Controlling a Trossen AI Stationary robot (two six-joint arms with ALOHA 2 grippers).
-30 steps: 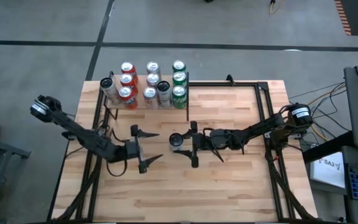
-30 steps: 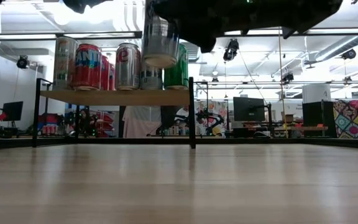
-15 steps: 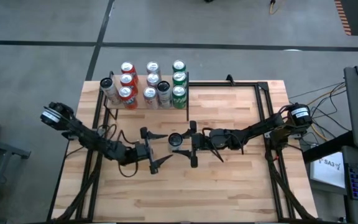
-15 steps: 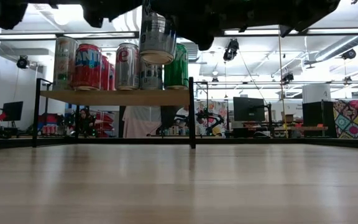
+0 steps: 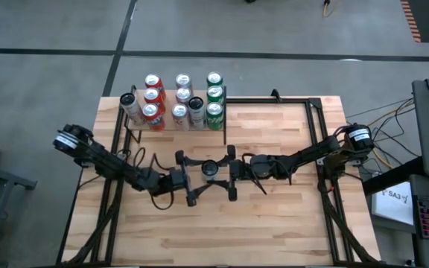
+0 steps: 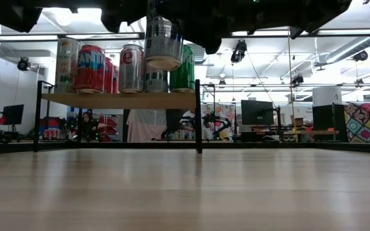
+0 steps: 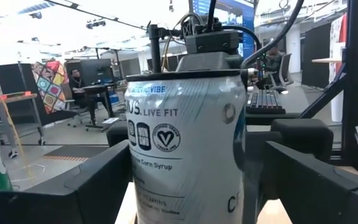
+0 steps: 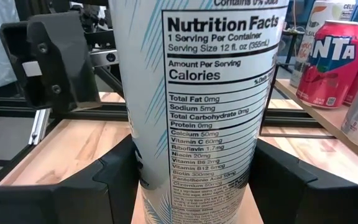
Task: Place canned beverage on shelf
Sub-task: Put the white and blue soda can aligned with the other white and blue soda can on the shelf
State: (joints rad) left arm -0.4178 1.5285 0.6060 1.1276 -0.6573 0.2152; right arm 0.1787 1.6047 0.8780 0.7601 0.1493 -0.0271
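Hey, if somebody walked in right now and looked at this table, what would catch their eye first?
A pale can held in the air above mid-table, gripped by the right gripper, with the left gripper open around it from the other side. Behind it, the shelf at the table's far-left edge is crowded with red, silver and green cans.

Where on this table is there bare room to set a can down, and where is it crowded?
Free: the tabletop right of the shelf, up to the black frame, and the strip at the near edge. Crowded: the shelf, full of cans, and the middle, where the right claw holds a can inside the open left claw.
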